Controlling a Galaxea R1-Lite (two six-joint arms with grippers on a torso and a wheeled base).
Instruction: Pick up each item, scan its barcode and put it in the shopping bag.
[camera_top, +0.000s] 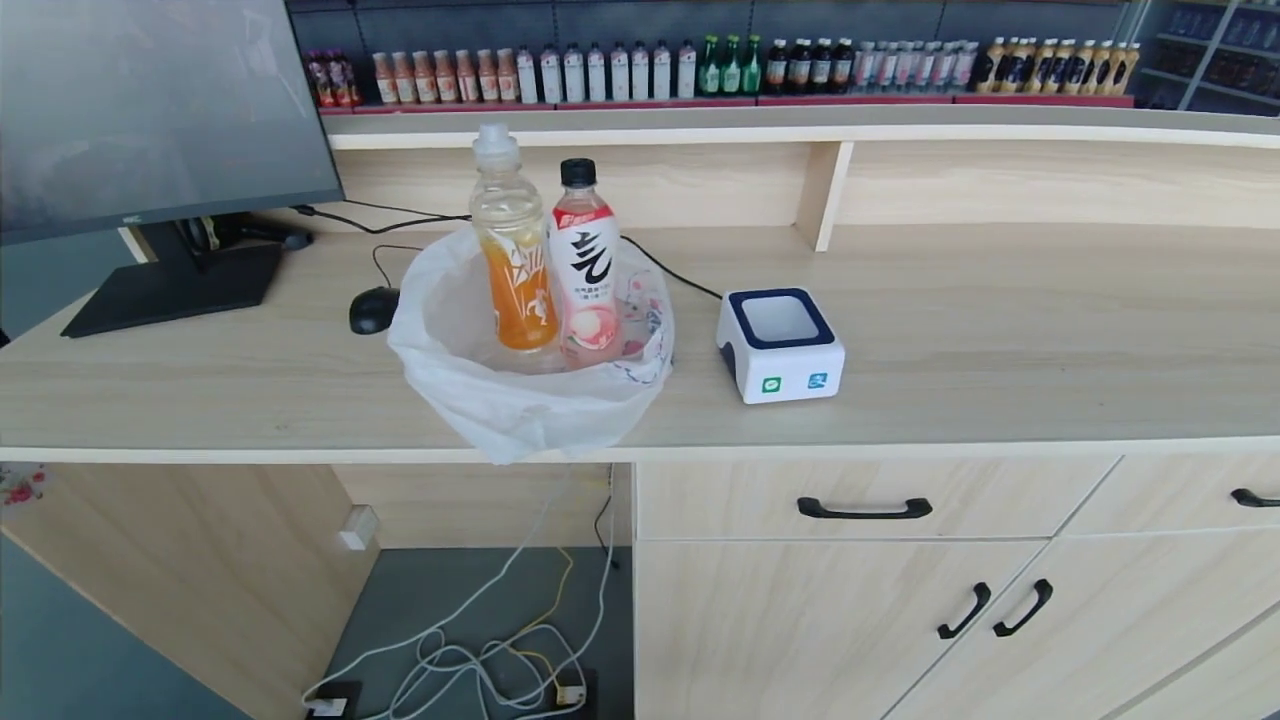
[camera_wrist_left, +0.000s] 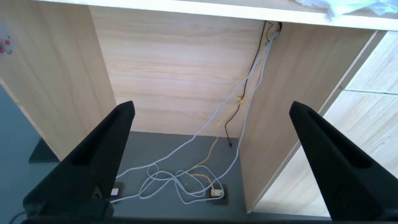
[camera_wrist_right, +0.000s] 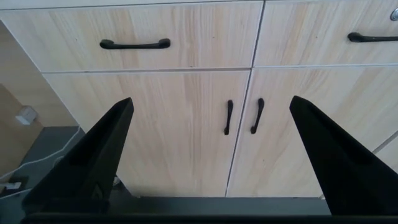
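The left gripper (camera_wrist_left: 211, 111) hangs low in front of the counter (camera_top: 1000, 340) with its two black fingers spread wide and nothing between them. Ahead of it lies the open recess under the worktop, where loose cables (camera_wrist_left: 186, 180) trail down the back panel and coil on the floor. Up above it, the white shopping bag (camera_top: 520, 400) sits on the counter, its plastic drooping over the front edge. In the bag, an orange drink bottle (camera_top: 515, 280) and a pink-and-white bottle (camera_top: 585, 270) stand upright, side by side. The right gripper (camera_wrist_right: 211, 106) is likewise spread and empty, facing a pair of cabinet doors (camera_wrist_right: 186, 137), with a drawer handle (camera_wrist_right: 135, 44) higher up. On the worktop above this gripper sits the white scanner (camera_top: 780, 345), just beside the bag. A mouse (camera_top: 372, 310) and monitor (camera_top: 150, 110) lie beyond the bag on the left gripper's side.
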